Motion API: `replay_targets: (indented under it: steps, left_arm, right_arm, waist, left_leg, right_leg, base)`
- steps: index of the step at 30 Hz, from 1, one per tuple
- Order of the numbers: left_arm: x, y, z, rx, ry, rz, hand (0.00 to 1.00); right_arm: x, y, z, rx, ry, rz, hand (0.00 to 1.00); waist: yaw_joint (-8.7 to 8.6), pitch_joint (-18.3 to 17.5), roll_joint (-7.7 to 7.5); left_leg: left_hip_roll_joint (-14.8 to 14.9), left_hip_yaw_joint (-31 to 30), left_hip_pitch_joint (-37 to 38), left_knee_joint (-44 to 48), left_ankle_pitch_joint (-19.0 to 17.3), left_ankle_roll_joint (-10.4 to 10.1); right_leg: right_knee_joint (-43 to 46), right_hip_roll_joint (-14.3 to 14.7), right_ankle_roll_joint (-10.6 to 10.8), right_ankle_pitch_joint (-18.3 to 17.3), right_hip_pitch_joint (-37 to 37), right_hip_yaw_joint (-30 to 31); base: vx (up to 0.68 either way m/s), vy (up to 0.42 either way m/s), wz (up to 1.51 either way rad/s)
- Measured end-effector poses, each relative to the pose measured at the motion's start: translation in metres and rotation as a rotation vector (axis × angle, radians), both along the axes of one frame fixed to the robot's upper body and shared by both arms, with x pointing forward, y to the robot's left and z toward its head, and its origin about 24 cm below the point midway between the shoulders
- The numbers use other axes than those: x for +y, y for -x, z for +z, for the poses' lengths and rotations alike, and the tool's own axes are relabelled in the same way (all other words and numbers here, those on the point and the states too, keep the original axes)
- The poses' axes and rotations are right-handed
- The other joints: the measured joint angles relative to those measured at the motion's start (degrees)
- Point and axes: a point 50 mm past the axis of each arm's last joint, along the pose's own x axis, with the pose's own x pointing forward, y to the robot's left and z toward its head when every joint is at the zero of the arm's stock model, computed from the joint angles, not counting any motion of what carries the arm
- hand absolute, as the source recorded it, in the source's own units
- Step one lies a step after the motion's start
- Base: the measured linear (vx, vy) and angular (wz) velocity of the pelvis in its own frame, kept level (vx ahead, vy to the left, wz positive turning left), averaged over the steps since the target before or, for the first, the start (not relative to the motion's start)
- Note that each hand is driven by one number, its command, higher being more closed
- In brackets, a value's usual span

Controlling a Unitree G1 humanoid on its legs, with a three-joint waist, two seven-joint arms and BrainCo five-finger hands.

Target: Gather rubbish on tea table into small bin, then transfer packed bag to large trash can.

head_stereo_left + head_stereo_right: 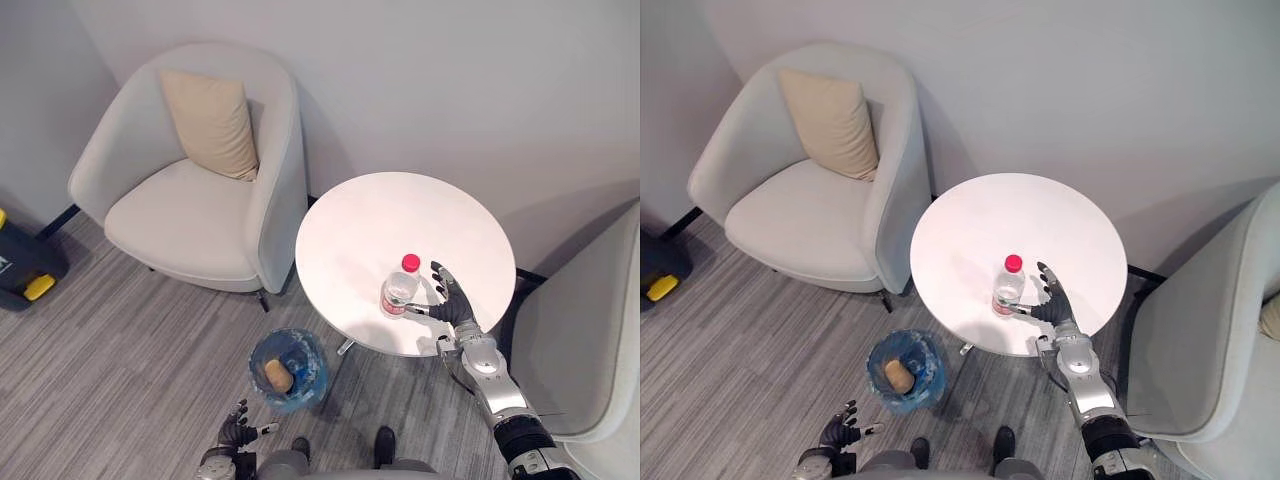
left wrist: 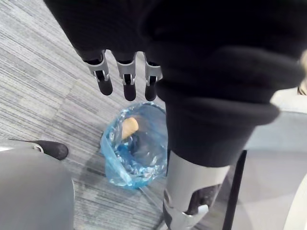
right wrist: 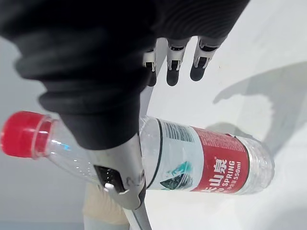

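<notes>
A clear plastic bottle (image 1: pixel 398 290) with a red cap and red label stands near the front edge of the round white tea table (image 1: pixel 400 215). My right hand (image 1: pixel 455 305) is just to its right, open, fingers straight and spread, thumb (image 3: pixel 120 163) reaching across the bottle's side (image 3: pixel 192 158). On the floor in front of the table stands the small bin (image 1: pixel 290 370) lined with a blue bag, a tan piece of rubbish (image 2: pixel 128 127) inside. My left hand (image 1: pixel 235 430) hangs low near the bin, fingers (image 2: pixel 127 79) relaxed and empty.
A pale armchair (image 1: pixel 190 190) with a beige cushion stands left of the table, close to its edge. A second pale chair (image 1: pixel 590 340) is on the right, beside my right arm. A dark container with yellow parts (image 1: pixel 25 265) sits at the far left.
</notes>
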Motion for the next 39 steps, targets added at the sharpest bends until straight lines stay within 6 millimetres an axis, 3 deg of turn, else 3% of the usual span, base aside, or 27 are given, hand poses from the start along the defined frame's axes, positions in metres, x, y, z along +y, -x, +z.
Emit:
replay_targets:
  steps: [8,9,17,23,28,33,39]
  left_arm:
    - [0.001,-0.004,0.003,-0.028,0.002,0.014,0.00]
    - [0.001,-0.006,0.004,-0.034,-0.002,0.009,0.00]
    - [-0.001,-0.008,0.004,-0.040,-0.006,-0.007,0.00]
    - [-0.002,-0.012,0.006,-0.057,-0.002,0.000,0.00]
    - [-0.002,-0.012,0.006,-0.056,-0.003,0.000,0.00]
    - [-0.002,-0.010,0.006,-0.053,-0.005,-0.002,0.00]
    - [0.000,-0.007,0.005,-0.037,-0.018,-0.017,0.00]
  right_arm:
    - [0.010,-0.027,0.017,-0.044,-0.022,0.010,0.00]
    - [0.011,-0.030,0.020,-0.055,-0.030,0.011,1.00]
    - [0.012,-0.051,0.036,-0.087,-0.036,-0.009,1.00]
    - [0.027,-0.055,0.041,-0.107,-0.029,0.033,1.00]
    - [0.034,-0.037,0.062,-0.242,-0.056,0.076,1.00]
    - [0.031,-0.015,0.066,-0.303,-0.050,0.073,1.00]
    - [0.042,0.010,0.076,-0.378,-0.062,0.097,1.00]
  waist:
    - [0.40,3.4,0.85]
    - [0.44,4.1,0.99]
    - [1.69,5.6,1.52]
    - [1.92,7.0,1.51]
    - [1.75,7.0,1.50]
    - [1.46,6.9,1.46]
    - [0.10,6.6,1.04]
  left_leg:
    - [-0.4,-2.1,-2.9,0.3,1.0,-0.3]
    - [-0.4,-2.7,-3.2,0.5,1.0,-0.4]
    - [-0.4,-3.3,-5.6,0.7,1.6,-0.7]
    - [-0.4,-3.9,-6.0,0.2,2.2,-0.8]
    - [-0.4,-3.8,-5.8,0.1,2.2,-0.8]
    - [-0.3,-3.5,-3.8,-0.2,2.2,-0.8]
    - [-0.1,-2.7,-2.7,-0.7,2.3,-0.8]
  right_leg:
    - [0.4,-0.3,-0.1,0.1,-1.7,-2.3]
    - [0.5,-0.3,-0.1,0.1,-1.8,-2.6]
    - [1.1,-0.3,-0.1,0.1,-4.0,-3.4]
    - [1.2,-0.3,-0.2,0.1,-4.6,-3.7]
    - [1.2,-0.3,-0.2,0.1,-4.5,-3.6]
    - [1.2,-0.3,-0.2,0.1,-2.8,-3.1]
    - [1.2,-0.2,-0.1,0.2,-2.3,-2.0]
  base:
    - [-0.04,-0.006,0.16]
    - [-0.04,0.003,0.12]
    - [-0.03,-0.001,0.06]
    - [-0.02,-0.004,0.04]
    - [0.00,0.000,0.00]
    - [-0.02,0.003,-0.03]
    - [-0.04,0.004,-0.09]
